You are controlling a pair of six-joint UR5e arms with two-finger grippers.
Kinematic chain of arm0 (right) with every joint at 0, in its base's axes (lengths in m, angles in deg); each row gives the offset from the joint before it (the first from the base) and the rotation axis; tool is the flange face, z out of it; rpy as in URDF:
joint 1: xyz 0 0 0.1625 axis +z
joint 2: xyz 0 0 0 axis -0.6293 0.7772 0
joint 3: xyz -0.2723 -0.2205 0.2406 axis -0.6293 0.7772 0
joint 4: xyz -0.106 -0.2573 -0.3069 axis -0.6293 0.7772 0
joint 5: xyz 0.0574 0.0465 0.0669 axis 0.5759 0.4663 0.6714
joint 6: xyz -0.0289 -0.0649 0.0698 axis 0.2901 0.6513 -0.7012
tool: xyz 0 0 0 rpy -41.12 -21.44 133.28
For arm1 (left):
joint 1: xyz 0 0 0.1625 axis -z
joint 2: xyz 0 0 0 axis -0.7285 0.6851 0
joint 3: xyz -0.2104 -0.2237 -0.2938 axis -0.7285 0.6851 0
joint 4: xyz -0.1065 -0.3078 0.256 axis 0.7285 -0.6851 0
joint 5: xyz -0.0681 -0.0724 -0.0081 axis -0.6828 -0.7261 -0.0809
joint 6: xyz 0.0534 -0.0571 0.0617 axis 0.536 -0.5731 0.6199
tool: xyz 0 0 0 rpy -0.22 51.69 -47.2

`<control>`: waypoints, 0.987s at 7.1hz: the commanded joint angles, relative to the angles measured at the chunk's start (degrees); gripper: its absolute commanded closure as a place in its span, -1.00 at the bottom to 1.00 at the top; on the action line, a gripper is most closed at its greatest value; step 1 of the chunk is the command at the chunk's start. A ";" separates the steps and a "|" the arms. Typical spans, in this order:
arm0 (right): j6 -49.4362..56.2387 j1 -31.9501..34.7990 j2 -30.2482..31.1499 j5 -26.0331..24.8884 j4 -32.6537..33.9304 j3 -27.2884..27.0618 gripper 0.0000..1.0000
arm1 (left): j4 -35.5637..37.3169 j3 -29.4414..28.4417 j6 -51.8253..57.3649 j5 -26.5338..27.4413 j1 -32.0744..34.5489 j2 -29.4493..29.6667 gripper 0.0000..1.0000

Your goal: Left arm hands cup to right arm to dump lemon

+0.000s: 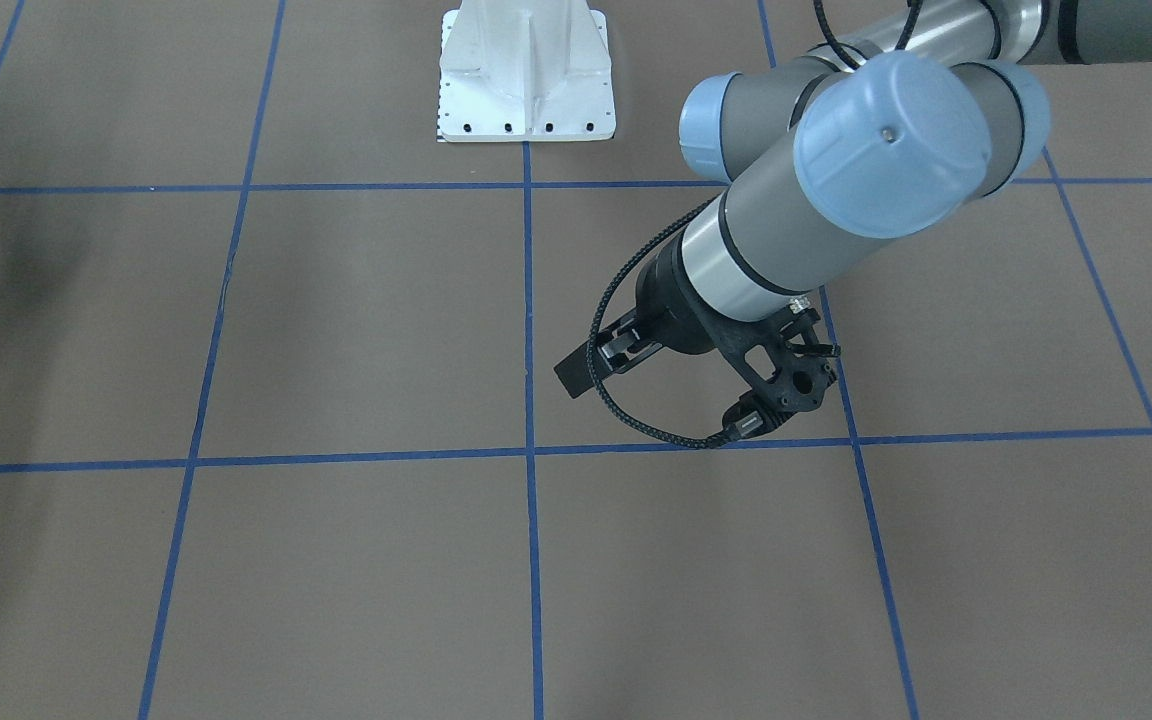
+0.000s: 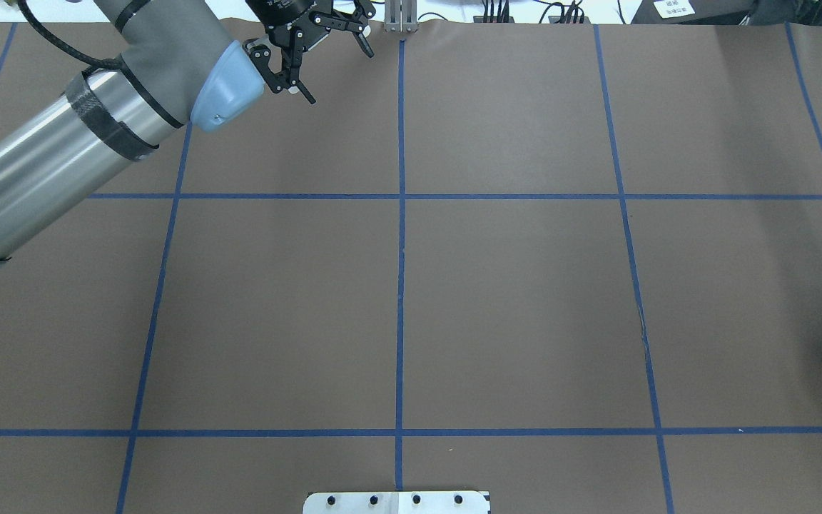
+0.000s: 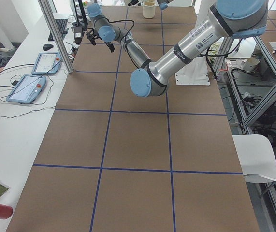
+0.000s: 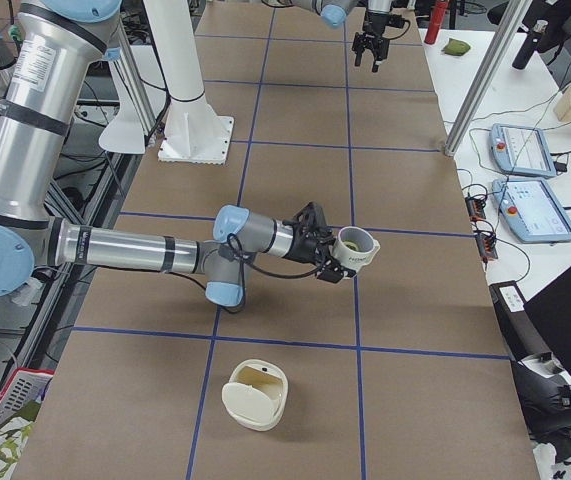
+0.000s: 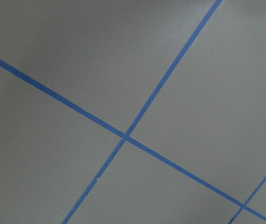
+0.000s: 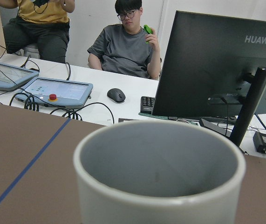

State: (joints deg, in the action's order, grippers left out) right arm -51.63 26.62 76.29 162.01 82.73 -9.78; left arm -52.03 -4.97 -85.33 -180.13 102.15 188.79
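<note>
The cup (image 4: 357,243) is seen mouth-up at the tip of the right gripper (image 4: 339,258), above the tabletop (image 4: 295,180), and that gripper is clenched on it; the left gripper (image 2: 340,73) is spread wide and empty, well apart. The lemon is seen inside the cup, but on a shallow hold the tilted cup could be dropped.

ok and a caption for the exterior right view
Right arm stretched low over the table, white cup at the right gripper, cream container nearby.
</note>
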 commanded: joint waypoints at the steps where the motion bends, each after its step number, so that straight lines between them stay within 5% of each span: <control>1: -8.54 6.70 1.99 9.54 -18.20 13.32 0.37 | 0.06 0.91 2.47 1.82 0.68 -0.91 -1.00; 3: -21.04 6.89 1.99 10.36 -31.16 22.67 0.38 | 0.06 1.00 2.65 2.36 0.86 -0.91 -1.00; 7: -38.44 6.89 2.52 12.91 -43.14 25.95 0.37 | 0.06 1.09 2.73 2.36 0.77 -0.91 -1.00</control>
State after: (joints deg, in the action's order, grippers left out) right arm -84.99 33.51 78.78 174.20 42.81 15.49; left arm -51.97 -3.93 -82.60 -177.77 102.93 187.88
